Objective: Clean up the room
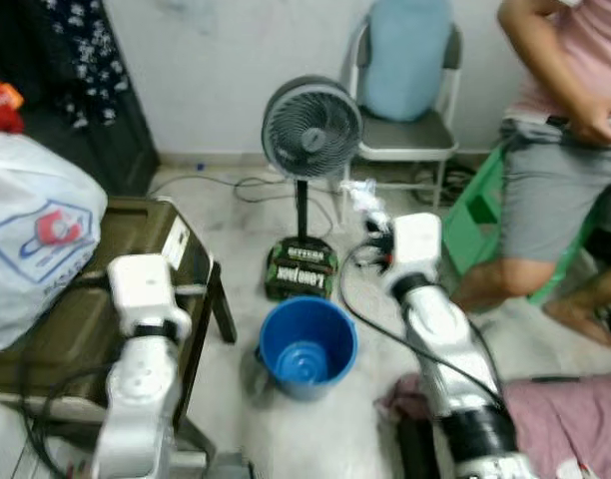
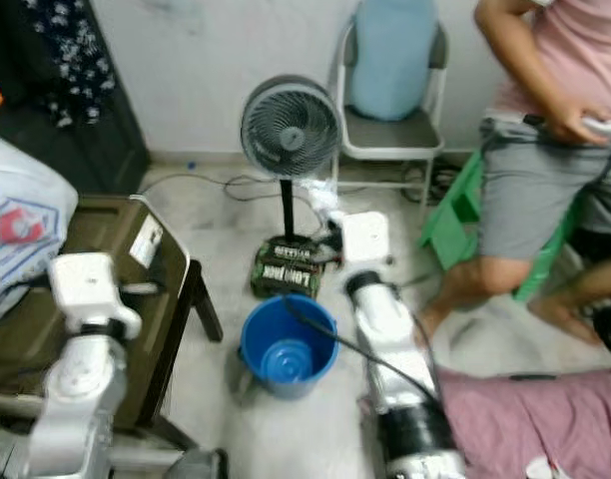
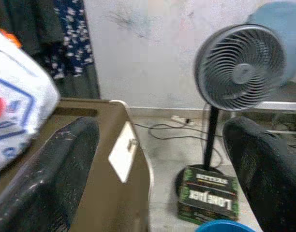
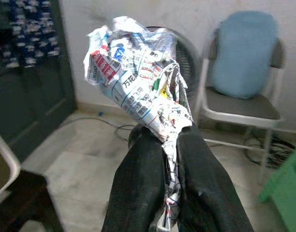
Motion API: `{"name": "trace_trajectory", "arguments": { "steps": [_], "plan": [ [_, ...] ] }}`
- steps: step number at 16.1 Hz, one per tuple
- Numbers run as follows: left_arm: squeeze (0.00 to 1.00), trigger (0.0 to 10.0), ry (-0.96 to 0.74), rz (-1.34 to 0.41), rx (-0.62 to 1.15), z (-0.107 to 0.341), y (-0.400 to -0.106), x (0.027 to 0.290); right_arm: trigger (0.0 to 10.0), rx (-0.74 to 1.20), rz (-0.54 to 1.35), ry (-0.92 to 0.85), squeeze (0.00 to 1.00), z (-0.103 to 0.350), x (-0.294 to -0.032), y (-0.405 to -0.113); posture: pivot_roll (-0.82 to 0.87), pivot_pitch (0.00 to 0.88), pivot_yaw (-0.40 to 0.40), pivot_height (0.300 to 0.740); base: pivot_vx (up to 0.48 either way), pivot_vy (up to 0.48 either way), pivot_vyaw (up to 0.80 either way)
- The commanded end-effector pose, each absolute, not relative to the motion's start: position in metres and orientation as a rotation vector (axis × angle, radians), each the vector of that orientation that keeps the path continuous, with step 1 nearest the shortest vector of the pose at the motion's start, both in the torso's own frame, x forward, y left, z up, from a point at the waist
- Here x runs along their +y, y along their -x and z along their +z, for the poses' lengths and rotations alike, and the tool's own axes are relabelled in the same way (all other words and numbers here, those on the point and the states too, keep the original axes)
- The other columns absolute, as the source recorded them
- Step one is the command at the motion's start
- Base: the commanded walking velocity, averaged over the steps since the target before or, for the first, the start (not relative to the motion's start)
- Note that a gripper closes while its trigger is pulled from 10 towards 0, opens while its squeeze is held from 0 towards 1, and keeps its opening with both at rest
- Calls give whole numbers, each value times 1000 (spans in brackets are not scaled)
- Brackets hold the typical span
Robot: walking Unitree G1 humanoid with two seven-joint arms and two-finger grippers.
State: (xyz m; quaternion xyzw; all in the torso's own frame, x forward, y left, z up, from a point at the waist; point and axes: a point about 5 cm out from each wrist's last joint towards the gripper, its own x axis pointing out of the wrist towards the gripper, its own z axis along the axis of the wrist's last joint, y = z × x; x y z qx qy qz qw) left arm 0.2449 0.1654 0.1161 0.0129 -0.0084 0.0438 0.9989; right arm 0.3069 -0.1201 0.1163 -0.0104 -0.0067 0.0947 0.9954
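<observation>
My right gripper (image 4: 170,134) is shut on a crumpled printed paper wrapper (image 4: 138,72). In the left eye view the wrapper (image 1: 362,195) is held up in the air, beyond and to the right of an empty blue bucket (image 1: 307,344) that stands on the floor between my arms. My left gripper (image 3: 160,145) is open with nothing between its fingers (image 3: 51,179). It hovers over the edge of a brown table (image 1: 136,259) and points toward the fan (image 3: 240,67).
A standing fan (image 1: 310,125) and a green-black box (image 1: 302,269) are just behind the bucket. A white plastic bag (image 1: 36,239) lies on the brown table. A person (image 1: 555,150) sits at the right by a green stool (image 1: 480,220). A chair (image 1: 405,140) stands against the wall, and pink cloth (image 1: 575,419) lies bottom right.
</observation>
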Motion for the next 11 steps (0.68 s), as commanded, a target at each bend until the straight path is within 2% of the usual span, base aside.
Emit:
{"name": "trace_trajectory", "arguments": {
  "steps": [1,3,11],
  "plan": [
    [0,10000,-36,99,-32,120,-244,170,10000,-21,196,9,0,118,-116,-307,19,24,-56,740,0,0,0],
    [0,10000,-37,92,-33,120,-244,170,10000,-18,193,7,0,118,-116,-307,20,25,-55,740,135,0,0],
    [0,10000,-28,82,-34,120,-243,170,10000,-12,186,4,0,116,-116,-307,23,27,-53,740,349,0,0]
  ]
}}
